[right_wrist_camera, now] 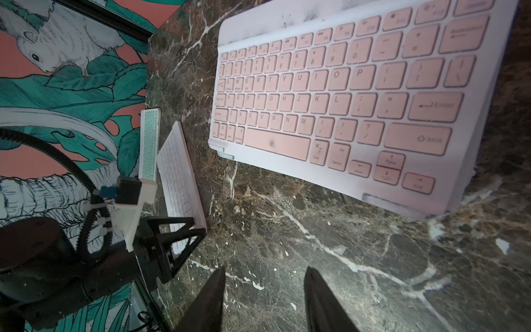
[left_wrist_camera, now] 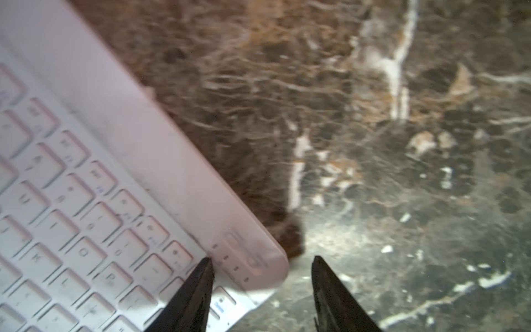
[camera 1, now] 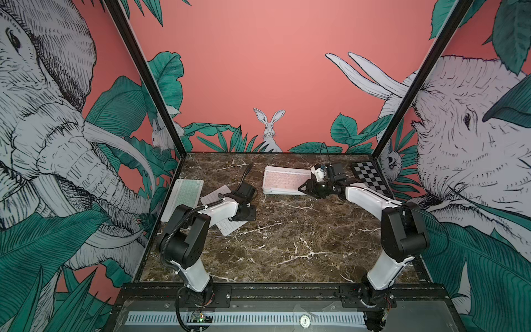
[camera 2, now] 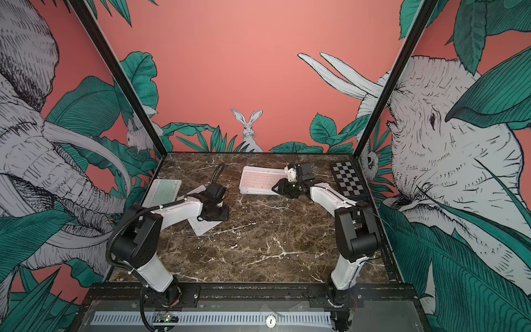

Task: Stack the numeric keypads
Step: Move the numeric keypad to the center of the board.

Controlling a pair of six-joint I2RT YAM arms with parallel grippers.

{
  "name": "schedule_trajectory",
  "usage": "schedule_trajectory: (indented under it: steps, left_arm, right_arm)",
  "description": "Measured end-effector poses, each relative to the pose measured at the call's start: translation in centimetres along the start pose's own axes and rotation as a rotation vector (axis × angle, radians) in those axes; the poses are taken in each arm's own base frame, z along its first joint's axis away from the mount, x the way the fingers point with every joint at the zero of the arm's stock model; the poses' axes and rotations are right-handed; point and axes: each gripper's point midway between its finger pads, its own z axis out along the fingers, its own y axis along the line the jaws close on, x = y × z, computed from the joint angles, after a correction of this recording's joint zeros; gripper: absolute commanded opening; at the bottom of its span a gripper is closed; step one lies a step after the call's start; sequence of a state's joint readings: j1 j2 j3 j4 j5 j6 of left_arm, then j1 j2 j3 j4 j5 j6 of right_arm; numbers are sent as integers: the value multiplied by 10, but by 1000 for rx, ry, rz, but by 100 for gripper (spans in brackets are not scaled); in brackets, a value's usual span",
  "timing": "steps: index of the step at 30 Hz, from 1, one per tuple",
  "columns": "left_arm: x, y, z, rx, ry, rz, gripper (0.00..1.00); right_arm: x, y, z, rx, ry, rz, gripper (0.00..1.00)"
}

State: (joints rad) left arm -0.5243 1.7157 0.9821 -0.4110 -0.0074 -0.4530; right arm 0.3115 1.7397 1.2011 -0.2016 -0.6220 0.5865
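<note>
A stack of numeric keypads, topped by a pink-keyed one (camera 1: 284,179) (camera 2: 260,180) (right_wrist_camera: 344,95), lies at the back middle of the marble table. A white-keyed keypad (camera 1: 218,198) (camera 2: 201,227) (left_wrist_camera: 86,215) (right_wrist_camera: 178,172) lies at an angle on the left. A mint-green keypad (camera 1: 184,198) (camera 2: 163,191) (right_wrist_camera: 149,143) sits by the left wall. My left gripper (camera 1: 242,214) (camera 2: 214,214) (left_wrist_camera: 261,258) points down, open, straddling the white keypad's corner. One finger is over the keys, the other over bare table. My right gripper (camera 1: 306,188) (camera 2: 280,188) (right_wrist_camera: 264,271) hovers open and empty beside the pink stack.
A black-and-white checkered board (camera 1: 370,178) (camera 2: 349,179) lies at the back right corner. Printed walls close in the table (camera 1: 287,244) on three sides. The left arm's cable loops up behind its wrist.
</note>
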Motion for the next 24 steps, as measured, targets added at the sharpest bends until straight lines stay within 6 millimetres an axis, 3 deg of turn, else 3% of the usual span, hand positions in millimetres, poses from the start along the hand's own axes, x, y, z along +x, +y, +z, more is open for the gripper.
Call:
schedule_trajectory:
  steps: [8, 11, 13, 16, 18, 21, 24]
  left_arm:
    - [-3, -90, 7, 169, 13, 66, 56]
    - [6, -110, 4, 219, 38, 69, 57]
    - [11, -112, -1, 224, 55, 62, 58]
    - [15, -102, -17, 218, 67, 40, 59]
    - [3, -82, -34, 224, 35, -13, 59]
    - [-23, -38, -56, 217, -44, -121, 60]
    - [-39, 5, -61, 173, -89, -195, 60]
  right_arm:
    - [-9, 21, -22, -32, -57, -27, 45]
    - [-13, 31, -32, -44, -86, -47, 45]
    - [-14, 34, -36, -46, -95, -53, 45]
    - [-15, 36, -39, -47, -101, -56, 45]
    - [-15, 36, -39, -48, -102, -57, 45]
    - [-15, 36, -39, -49, -103, -53, 45]
    - [-15, 36, -39, -50, -102, -42, 45]
